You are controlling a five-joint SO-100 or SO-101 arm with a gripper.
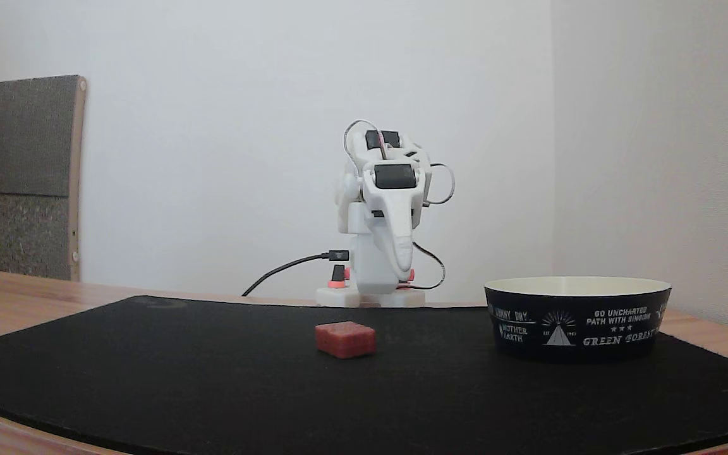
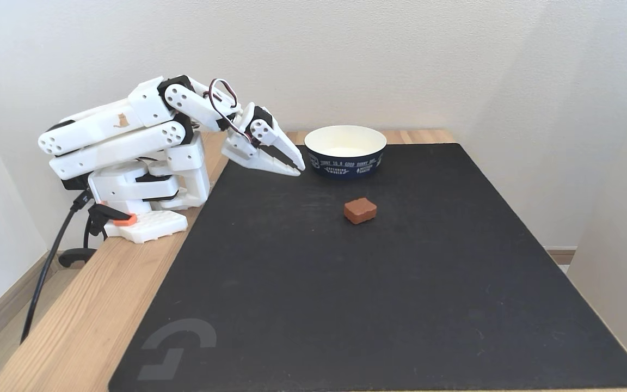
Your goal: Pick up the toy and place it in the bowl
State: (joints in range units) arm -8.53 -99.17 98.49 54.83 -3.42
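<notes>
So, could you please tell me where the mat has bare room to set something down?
The mat is bare from the toy to its near edge, and along its right side. It is crowded only at the far corner, where the shut hand hangs beside the bowl.

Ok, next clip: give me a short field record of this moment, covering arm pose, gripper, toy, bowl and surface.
arm: folded back over its base at the mat's edge
gripper: fingers together, nothing held, above the mat near the bowl
toy: red block lying on the mat, apart from bowl and gripper
bowl: upright on the mat, black outside, cream inside, nothing seen in it
surface: black mat on a wooden table
task state: toy not yet picked up
</notes>
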